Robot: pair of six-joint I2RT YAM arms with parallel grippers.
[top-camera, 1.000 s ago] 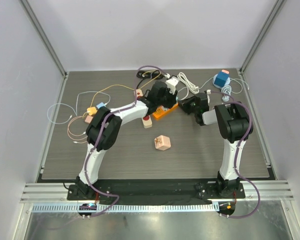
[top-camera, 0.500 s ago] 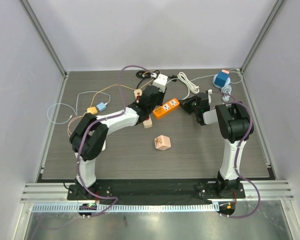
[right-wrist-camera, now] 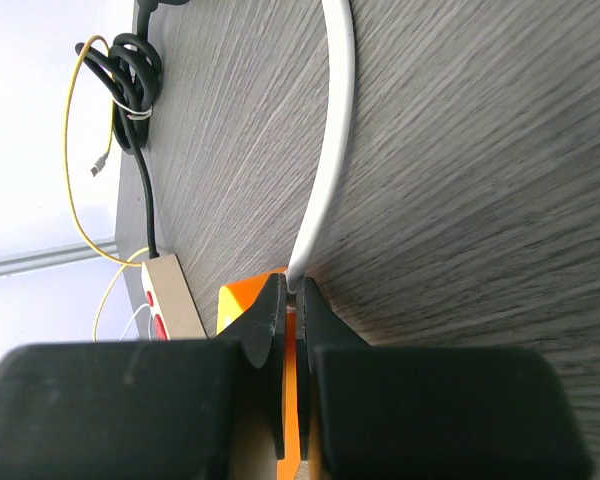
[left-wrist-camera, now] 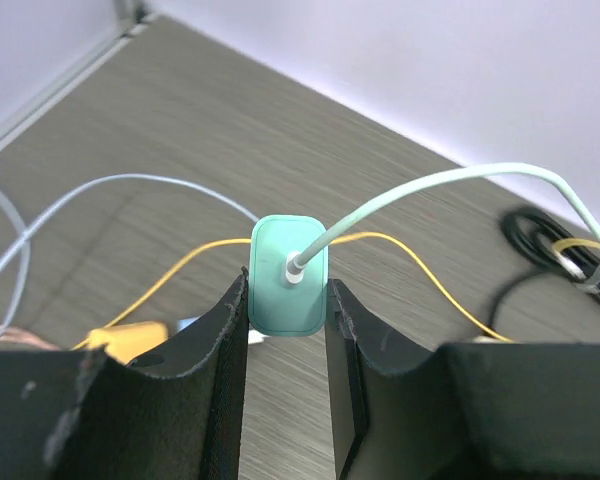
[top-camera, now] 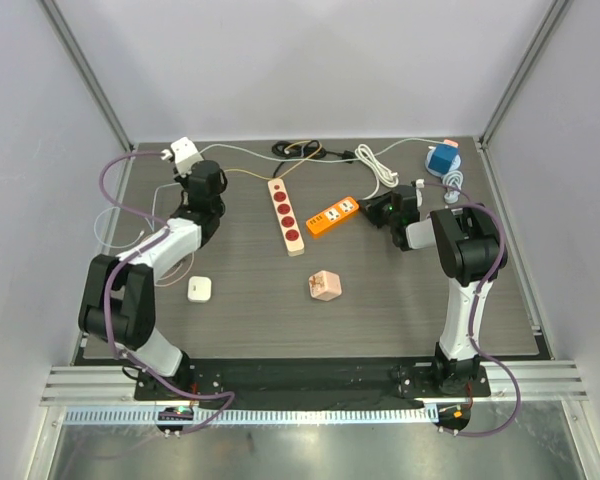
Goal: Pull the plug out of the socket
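Observation:
The orange socket strip [top-camera: 338, 215] lies flat at mid-table with its sockets bare. My right gripper [top-camera: 377, 209] is shut on the strip's right end, where its white cord [right-wrist-camera: 330, 150] comes out; the right wrist view shows the orange body [right-wrist-camera: 238, 303] under the nearly closed gripper [right-wrist-camera: 292, 292]. My left gripper [top-camera: 187, 160] is near the far left corner, shut on the white plug [top-camera: 184, 151], well clear of the strip. In the left wrist view the plug [left-wrist-camera: 289, 278] looks pale green, sits between the fingertips [left-wrist-camera: 230, 320], and its thin cable [left-wrist-camera: 430, 185] trails right.
A beige strip with red sockets [top-camera: 287, 215] lies left of the orange one. A small white adapter [top-camera: 200, 289] and a pink block [top-camera: 324, 285] sit nearer the front. Also present: a blue adapter [top-camera: 443, 158], a coiled white cord [top-camera: 377, 165], a black cord bundle [top-camera: 295, 150], and loose thin cables [top-camera: 130, 225] at left.
My left gripper pulled the white plug away from the orange strip and swung it to the far left corner, cable trailing. The right gripper stayed on the strip.

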